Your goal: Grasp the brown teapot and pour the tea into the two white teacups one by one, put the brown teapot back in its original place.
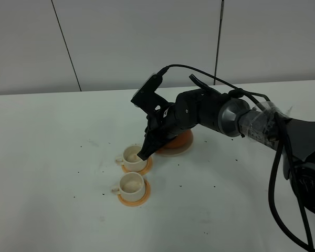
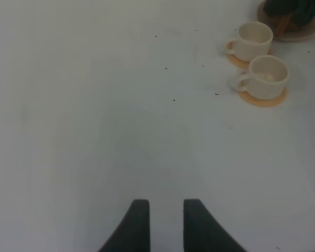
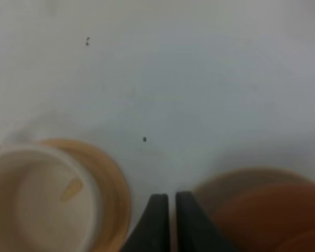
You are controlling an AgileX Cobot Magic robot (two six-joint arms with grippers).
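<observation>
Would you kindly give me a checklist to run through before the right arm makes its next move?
1. Teapot sits on its brown trivet: ok.
2. Right gripper holds the teapot: not ok; jaws shut beside it, empty.
3. Far cup and near cup upright: ok.
4. Tea in the cups: cannot tell.
5. Left gripper away from the cups, open, empty: ok.

two orange coasters (image 1: 134, 202) | white table (image 1: 42, 157), dark specks (image 2: 174, 100) | grey panelled wall (image 1: 147, 42)
</observation>
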